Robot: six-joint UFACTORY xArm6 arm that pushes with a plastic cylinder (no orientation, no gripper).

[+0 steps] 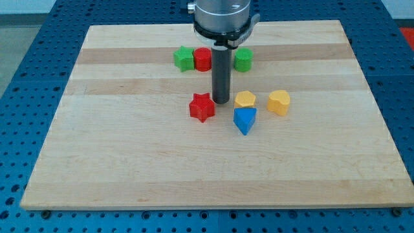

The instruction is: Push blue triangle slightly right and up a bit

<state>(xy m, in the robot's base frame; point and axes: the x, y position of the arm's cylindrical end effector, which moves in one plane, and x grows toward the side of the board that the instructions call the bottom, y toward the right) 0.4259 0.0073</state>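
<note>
Trouble is most likely to come from the yellow blocks, in my judgement. In the camera view the blue triangle (244, 120) lies a little right of the centre of the worktop (116, 162), and a yellow block (245, 99) sits just beside its far edge, perhaps touching. A second yellow block (279, 102) is near, to the right and slightly farther. A push to the right and up would drive the triangle against these two, so it may turn, jam, or carry them along.

My tip (221, 101) stands between the red star (202, 107) and the first yellow block, on the far left side of the triangle and apart from it. From this place a straight move would push the triangle nearer, not up, so the tip should first go round to its near left side; the red star is close to that path and could be knocked.

This arm has no hand, only the rod, so nothing opens or closes.

Farther away lie a green star-like block (184, 59), a red block (203, 59) touching it, and a green block (243, 59), all well apart from the triangle.
</note>
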